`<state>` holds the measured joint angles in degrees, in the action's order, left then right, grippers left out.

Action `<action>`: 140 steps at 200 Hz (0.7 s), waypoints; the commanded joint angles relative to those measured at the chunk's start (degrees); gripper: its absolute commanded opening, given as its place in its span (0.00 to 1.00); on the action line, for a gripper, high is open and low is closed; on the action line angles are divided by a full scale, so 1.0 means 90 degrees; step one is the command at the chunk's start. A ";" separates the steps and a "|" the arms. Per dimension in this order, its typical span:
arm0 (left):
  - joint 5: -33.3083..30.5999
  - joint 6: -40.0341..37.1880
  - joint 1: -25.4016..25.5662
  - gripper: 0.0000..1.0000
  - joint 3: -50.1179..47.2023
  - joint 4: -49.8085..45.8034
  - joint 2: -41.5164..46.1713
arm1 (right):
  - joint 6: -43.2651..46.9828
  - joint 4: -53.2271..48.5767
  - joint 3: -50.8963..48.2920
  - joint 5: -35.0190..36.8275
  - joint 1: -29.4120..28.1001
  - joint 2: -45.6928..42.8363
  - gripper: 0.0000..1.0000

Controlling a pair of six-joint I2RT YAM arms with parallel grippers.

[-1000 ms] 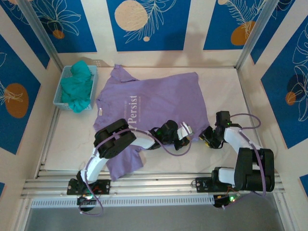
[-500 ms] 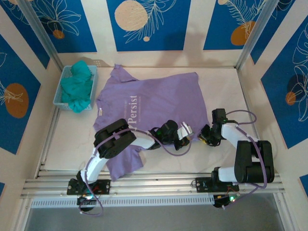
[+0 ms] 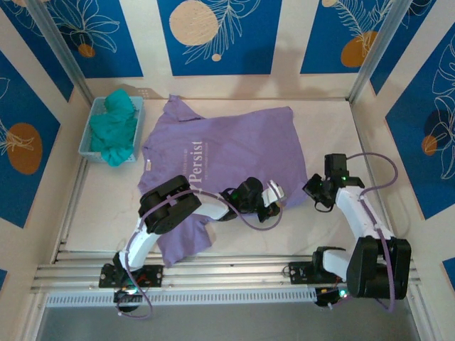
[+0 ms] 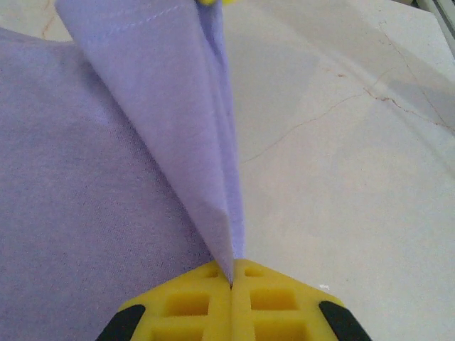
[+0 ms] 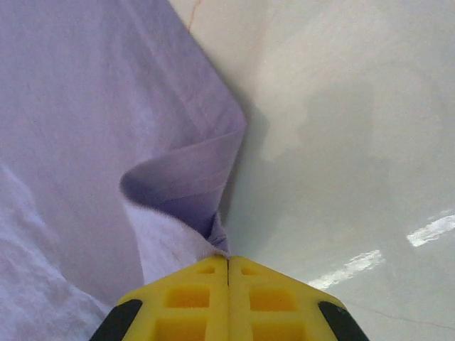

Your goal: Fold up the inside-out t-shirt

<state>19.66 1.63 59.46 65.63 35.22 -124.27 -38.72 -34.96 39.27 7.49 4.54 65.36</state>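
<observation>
The left gripper [image 4: 232, 283] and right gripper [image 5: 227, 260] each pinch an edge fold of the lavender t-shirt [image 3: 242, 145], which spreads ahead and leftward.

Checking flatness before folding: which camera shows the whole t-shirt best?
The top external view: nearly the whole lavender t-shirt lies spread out, lettering visible. The left wrist view shows a ridge of it pinched in the left hand; the right wrist view, a curled edge pinched in the right hand.

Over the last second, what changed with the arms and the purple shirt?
The right jaws closed on the t-shirt's near-right corner as the right arm's wrist shifted a little farther from its base. The left jaws stayed shut on the shirt; the shirt otherwise lay unchanged.
</observation>
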 commanded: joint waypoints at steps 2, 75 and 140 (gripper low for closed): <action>0.0324 0.0111 -0.0025 0.00 0.0155 0.0158 -0.0181 | 0.0208 -0.0281 0.0165 0.0137 0.0147 -0.0112 0.01; 0.0335 0.0421 -0.0085 0.45 -0.0189 0.0323 0.0390 | 0.0170 -0.0203 -0.0030 -0.0062 0.0175 -0.0217 0.00; -0.2010 0.1942 -0.0640 0.55 -0.2001 -0.2763 0.3311 | 0.0264 0.0463 -0.0347 -0.0490 -0.0488 -0.0682 0.00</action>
<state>13.65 13.28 54.48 51.66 28.38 -104.77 -37.58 -34.11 35.81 5.63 2.90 60.51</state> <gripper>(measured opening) 0.557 0.042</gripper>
